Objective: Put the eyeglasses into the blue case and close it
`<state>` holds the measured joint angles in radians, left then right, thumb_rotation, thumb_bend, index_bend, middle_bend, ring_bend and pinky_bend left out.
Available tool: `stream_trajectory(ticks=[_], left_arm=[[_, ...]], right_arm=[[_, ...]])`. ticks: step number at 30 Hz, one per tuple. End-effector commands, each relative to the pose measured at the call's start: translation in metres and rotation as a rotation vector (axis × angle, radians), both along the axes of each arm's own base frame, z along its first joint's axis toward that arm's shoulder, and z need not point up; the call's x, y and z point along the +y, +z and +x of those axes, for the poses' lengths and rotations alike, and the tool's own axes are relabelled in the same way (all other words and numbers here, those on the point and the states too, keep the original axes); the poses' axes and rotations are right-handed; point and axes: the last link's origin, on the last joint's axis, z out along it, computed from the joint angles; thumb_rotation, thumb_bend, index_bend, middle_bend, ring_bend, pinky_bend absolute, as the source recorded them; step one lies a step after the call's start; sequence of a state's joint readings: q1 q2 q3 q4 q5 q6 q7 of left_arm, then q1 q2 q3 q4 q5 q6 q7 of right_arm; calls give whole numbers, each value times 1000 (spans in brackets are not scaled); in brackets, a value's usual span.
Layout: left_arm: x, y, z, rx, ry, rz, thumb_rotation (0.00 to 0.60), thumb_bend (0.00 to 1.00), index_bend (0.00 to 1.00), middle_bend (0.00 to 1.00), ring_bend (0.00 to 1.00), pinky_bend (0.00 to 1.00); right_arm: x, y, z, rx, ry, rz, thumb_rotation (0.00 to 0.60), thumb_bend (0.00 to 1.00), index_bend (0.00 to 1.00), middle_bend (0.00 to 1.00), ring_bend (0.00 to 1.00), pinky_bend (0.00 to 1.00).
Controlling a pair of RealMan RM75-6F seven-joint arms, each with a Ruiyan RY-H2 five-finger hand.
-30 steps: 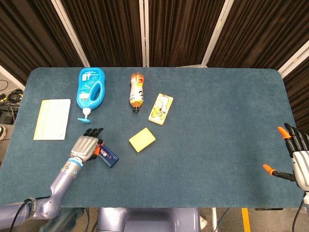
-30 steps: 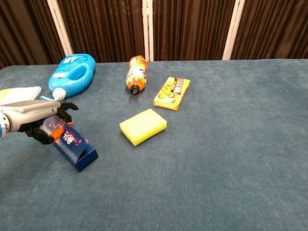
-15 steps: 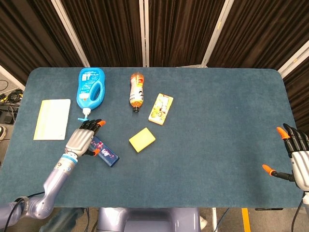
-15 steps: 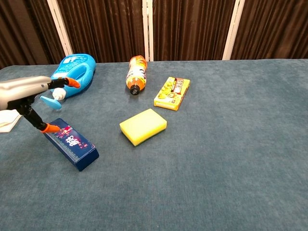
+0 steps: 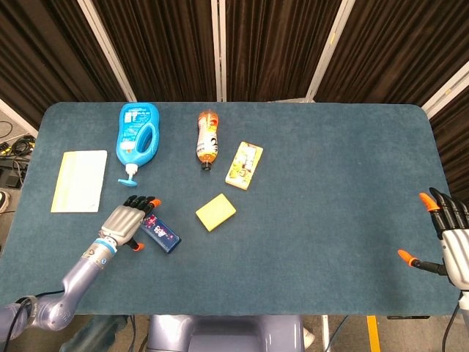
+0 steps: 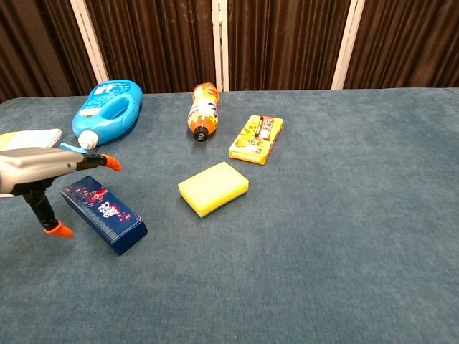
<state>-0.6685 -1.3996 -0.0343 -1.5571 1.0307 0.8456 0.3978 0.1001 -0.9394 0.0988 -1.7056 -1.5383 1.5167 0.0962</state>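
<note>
The blue case (image 5: 160,234) (image 6: 104,213) is a dark blue box with a red-and-white print, lying shut on the table left of centre. My left hand (image 5: 126,221) (image 6: 39,172) hovers at the case's left end with its fingers spread and nothing in them. One fingertip (image 6: 112,164) reaches past the far side of the case, and the thumb tip (image 6: 58,230) hangs just left of it. My right hand (image 5: 452,246) is at the table's right edge, fingers apart and empty. No eyeglasses show in either view.
A yellow sponge (image 5: 215,212) (image 6: 213,188) lies right of the case. Behind it are a blue detergent bottle (image 5: 137,136), an orange drink bottle (image 5: 207,138) on its side and a yellow snack box (image 5: 244,166). A pale yellow pad (image 5: 79,181) sits at the far left.
My left hand was curled over the case's left end, then opened and drew back to the left off it. The case now lies fully uncovered. The right hand barely moved.
</note>
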Motion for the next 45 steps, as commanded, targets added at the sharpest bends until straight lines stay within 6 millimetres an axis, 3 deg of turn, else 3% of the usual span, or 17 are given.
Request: stream_trajectory(ticks=[1, 4, 7, 10, 18, 21, 23, 25, 27, 33, 34, 35, 39, 45], left_arm=[[3, -8, 3, 23, -33, -5, 600, 79, 66, 2, 0, 2], [7, -14, 7, 37, -51, 0, 600, 89, 221, 102, 37, 96], [9, -18, 10, 35, -60, 2, 600, 107, 410, 277, 167, 256], [11, -21, 11, 45, -64, 1, 600, 152, 545, 397, 267, 335], [12, -22, 12, 52, -63, 14, 600, 215, 595, 435, 296, 355], [12, -21, 11, 55, -59, 17, 600, 120, 553, 372, 258, 247], [12, -20, 10, 53, -57, 18, 600, 15, 371, 158, 96, 50], [11, -17, 9, 55, -63, 21, 600, 0, 145, 20, 5, 0], [9, -14, 8, 45, -62, 31, 600, 0, 18, 0, 0, 0], [1, 24, 16, -29, -68, 130, 600, 0, 0, 0, 0, 0], [-1, 37, 21, -52, -72, 163, 600, 0, 0, 0, 0, 0], [-4, 72, 29, -100, -96, 298, 600, 0, 0, 0, 0, 0], [-39, 121, 27, -138, -63, 448, 600, 0, 0, 0, 0, 0], [-95, 158, -3, -117, -1, 555, 600, 0, 0, 0, 0, 0]], right_arm=[[0, 0, 0, 1, -2, 1, 600, 0, 0, 0, 0, 0], [-1, -1, -1, 3, -3, 1, 600, 0, 0, 0, 0, 0], [-1, -1, -1, 3, -6, 1, 600, 0, 0, 0, 0, 0], [-1, -1, -1, 3, -5, 2, 600, 0, 0, 0, 0, 0], [-1, -1, -1, 3, -4, 1, 600, 0, 0, 0, 0, 0], [-1, -1, -1, 4, -3, 1, 600, 0, 0, 0, 0, 0], [-1, -1, -1, 5, -3, 1, 600, 0, 0, 0, 0, 0], [-1, -1, -1, 4, -3, 2, 600, 0, 0, 0, 0, 0], [-1, -1, 0, 3, -1, 4, 600, 0, 0, 0, 0, 0], [0, -1, 1, -5, 9, 6, 600, 0, 0, 0, 0, 0], [0, -1, 1, -7, 11, 7, 600, 0, 0, 0, 0, 0], [1, 0, 2, -13, 18, 3, 600, 0, 0, 0, 0, 0], [2, 2, 2, -25, 29, -2, 600, 0, 0, 0, 0, 0], [2, 3, 2, -35, 36, -1, 600, 0, 0, 0, 0, 0]])
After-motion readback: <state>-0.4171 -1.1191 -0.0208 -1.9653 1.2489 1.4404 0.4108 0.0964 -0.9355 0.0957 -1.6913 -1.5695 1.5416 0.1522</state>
